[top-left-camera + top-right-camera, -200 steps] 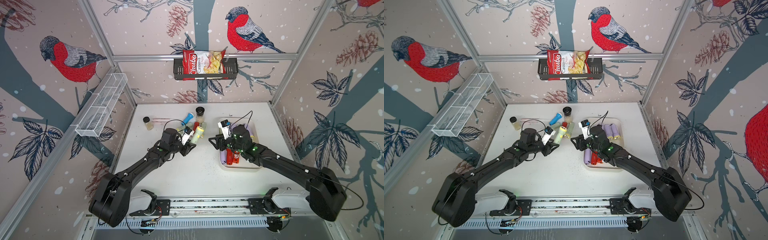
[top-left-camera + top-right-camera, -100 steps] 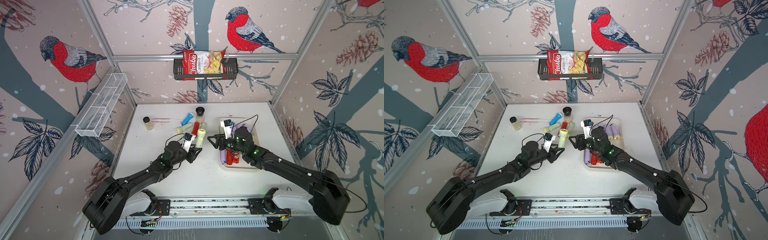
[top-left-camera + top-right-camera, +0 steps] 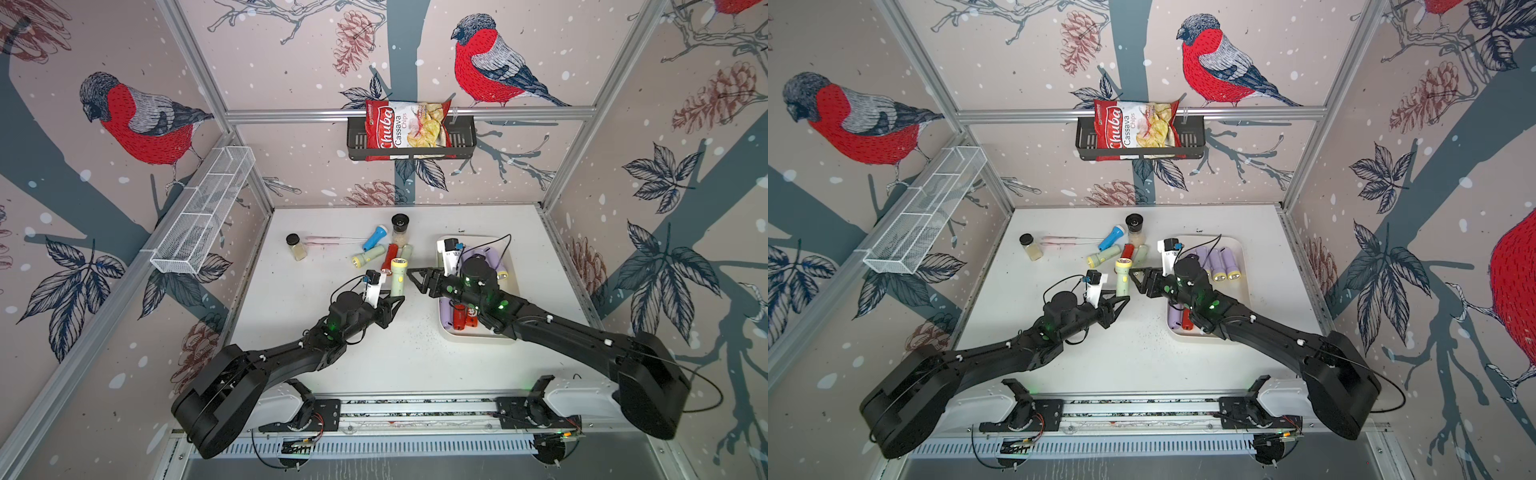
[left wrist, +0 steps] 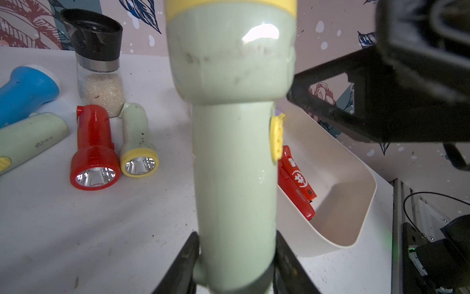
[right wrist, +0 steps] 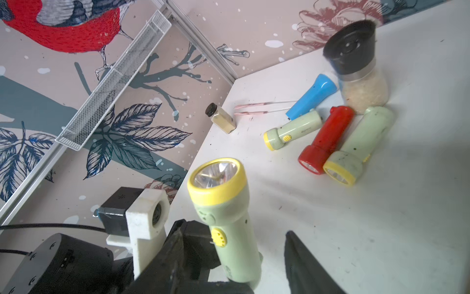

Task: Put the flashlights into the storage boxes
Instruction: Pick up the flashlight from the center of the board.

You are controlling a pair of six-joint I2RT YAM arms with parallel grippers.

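Tabletop scene from above, in both top views. At the left of the frame, a white wire-mesh basket (image 3: 203, 212) hangs on the bird-patterned wall beside the white table (image 3: 332, 365).

Left of centre, a small spice jar (image 3: 296, 246) stands alone. Near it to the right lie a blue flashlight (image 3: 374, 237) and a loose green flashlight (image 3: 368, 257). A red flashlight (image 3: 390, 258) and a second green flashlight (image 3: 406, 251) lie side by side below a tall spice jar (image 3: 400, 228).

At centre, the left gripper (image 3: 392, 300) is clamped on the tail end of the held flashlight (image 3: 398, 276). It is pale green with a yellow head that points toward the top of the frame. High on the back wall above, a black wall basket (image 3: 465, 141) holds a chips bag (image 3: 405, 129).

Just right of the held flashlight is the right gripper (image 3: 415, 279). Its jaws are spread and grasp nothing, and it sits between that flashlight and the tray.

Right of centre lies the cream tray (image 3: 478, 340). Lilac flashlights (image 3: 492, 257) lie in its upper part. Another lilac flashlight (image 3: 445, 316) and two red tray flashlights (image 3: 459, 318) lie in its lower part, partly hidden by the right arm.
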